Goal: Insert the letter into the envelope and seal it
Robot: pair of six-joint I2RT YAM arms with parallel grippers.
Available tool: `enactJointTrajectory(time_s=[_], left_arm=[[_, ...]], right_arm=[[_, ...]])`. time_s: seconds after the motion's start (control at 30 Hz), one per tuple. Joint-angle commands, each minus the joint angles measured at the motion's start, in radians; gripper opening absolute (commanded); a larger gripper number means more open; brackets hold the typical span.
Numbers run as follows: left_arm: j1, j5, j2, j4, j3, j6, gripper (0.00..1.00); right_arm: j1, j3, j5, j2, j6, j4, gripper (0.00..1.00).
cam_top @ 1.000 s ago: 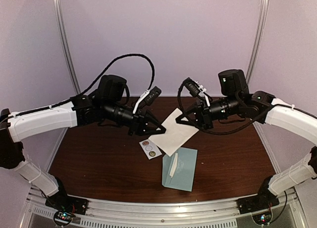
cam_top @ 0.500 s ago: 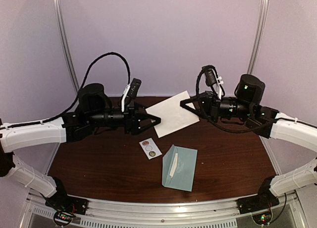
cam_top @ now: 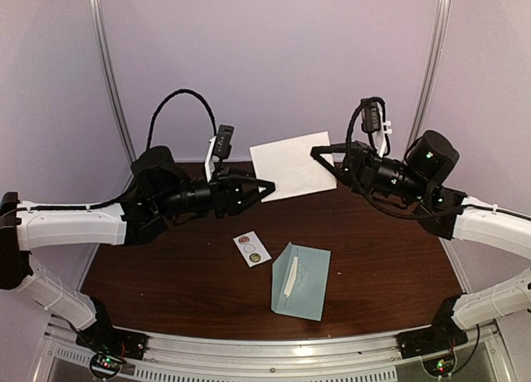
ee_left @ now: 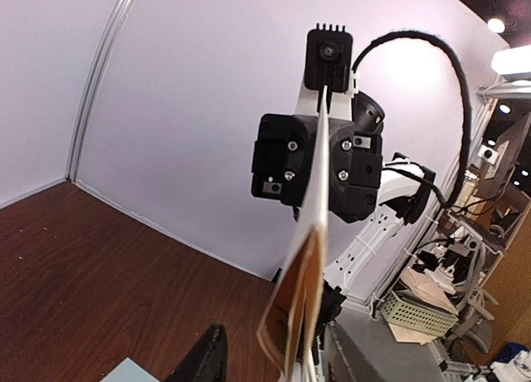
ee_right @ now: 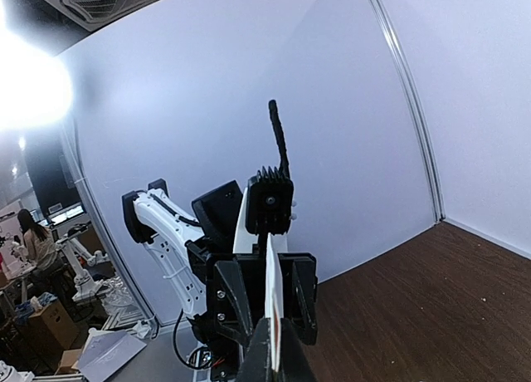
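Observation:
The white letter (cam_top: 290, 164) hangs in the air above the back of the table. My right gripper (cam_top: 326, 155) is shut on its right edge. In the right wrist view the letter (ee_right: 270, 303) runs edge-on up from my right gripper (ee_right: 272, 359). My left gripper (cam_top: 265, 185) stands open at the letter's lower left corner. Seen from the left wrist, the sheet (ee_left: 310, 232) stands edge-on between the spread jaws of my left gripper (ee_left: 267, 364), close to the right one and apart from the left finger (ee_left: 205, 359). The pale teal envelope (cam_top: 300, 281) lies flat on the table, flap open.
A small white sticker strip (cam_top: 251, 247) with round dots lies left of the envelope on the dark wood table (cam_top: 390, 257). Pale walls with metal posts (cam_top: 110, 75) close in the back and sides. A metal rail (cam_top: 274, 349) runs along the near edge.
The right gripper has lifted the letter higher in the air. The left gripper opened, drew back, then came forward to the sheet's lower left corner.

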Motion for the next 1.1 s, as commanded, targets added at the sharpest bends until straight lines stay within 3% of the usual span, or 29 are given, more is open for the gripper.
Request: enactJointTrajectory(time_s=[0.0,0.13,0.37,0.43,0.53,0.6,0.83,1.07], left_arm=[[-0.011,0.033,0.023,0.095,0.016,-0.029,0.34],[-0.014,0.051,0.043,0.123,0.014,-0.046,0.26],[-0.015,0.035,0.031,0.112,0.005,-0.038,0.00],[-0.015,0.026,0.022,0.103,0.000,-0.034,0.00],[-0.015,0.018,0.009,0.070,-0.006,-0.018,0.00],[-0.015,0.012,-0.002,0.011,-0.001,0.001,0.00],[-0.012,-0.050,-0.042,-0.366,0.070,0.167,0.00],[-0.014,-0.090,-0.023,-0.727,0.177,0.361,0.00]], right_arm=[[0.001,-0.017,0.041,-0.027,0.017,0.052,0.00],[0.001,-0.021,0.058,-0.033,0.011,0.044,0.00],[0.001,-0.030,0.078,-0.040,-0.004,0.011,0.00],[0.000,-0.046,0.097,-0.049,0.000,0.010,0.01],[-0.001,-0.068,0.127,-0.072,-0.005,-0.005,0.17],[-0.002,-0.073,0.157,-0.093,-0.022,-0.046,0.36],[-0.010,-0.077,0.243,-0.172,-0.085,-0.151,0.69],[-0.014,-0.030,0.226,-0.170,-0.168,-0.296,0.80]])
